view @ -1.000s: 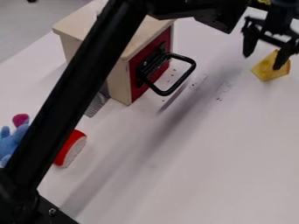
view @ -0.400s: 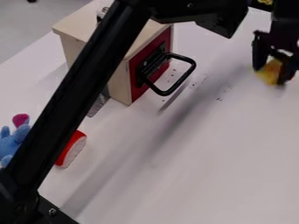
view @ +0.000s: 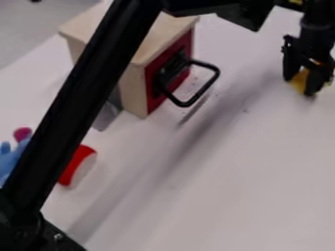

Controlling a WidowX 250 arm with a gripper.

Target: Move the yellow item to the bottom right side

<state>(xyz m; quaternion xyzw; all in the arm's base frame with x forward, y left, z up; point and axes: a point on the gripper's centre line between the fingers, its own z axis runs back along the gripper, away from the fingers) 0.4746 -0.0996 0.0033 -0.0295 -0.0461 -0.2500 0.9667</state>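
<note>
1. Wooden box (view: pixel 163 34), landmark: pale timber top and sides, dark red front; standing on the white table (view: pixel 196 196).
2. Black loop handle (view: pixel 214 78): fixed to the box's red front, jutting out on the side toward the gripper.
3. Black robot arm (view: pixel 78 103): one long link slants across the view, hiding part of the box's top and near side; a further section passes above the box toward the upper right.
4. Grey object (view: pixel 106 116), kind uncertain: just beside the box's base, lower left, partly behind the arm.
5. Red cylinder (view: pixel 80 154), pale end: below and left of the box, lying on its side, partly hidden by the arm.
6. Blue plush toy (view: pixel 8 159), with a magenta piece (view: pixel 21 132) at its top: farther left of the box than the cylinder, cut by the view's edge.
7. Black two-finger gripper (view: pixel 301 83): well to the right of the box, pointing down; whether open or closed, or gripping, cannot be told.
8. Yellow item (view: pixel 299 84): right of the box beyond the handle, directly at the gripper's lower end, largely covered by it; contact uncertain.
</note>
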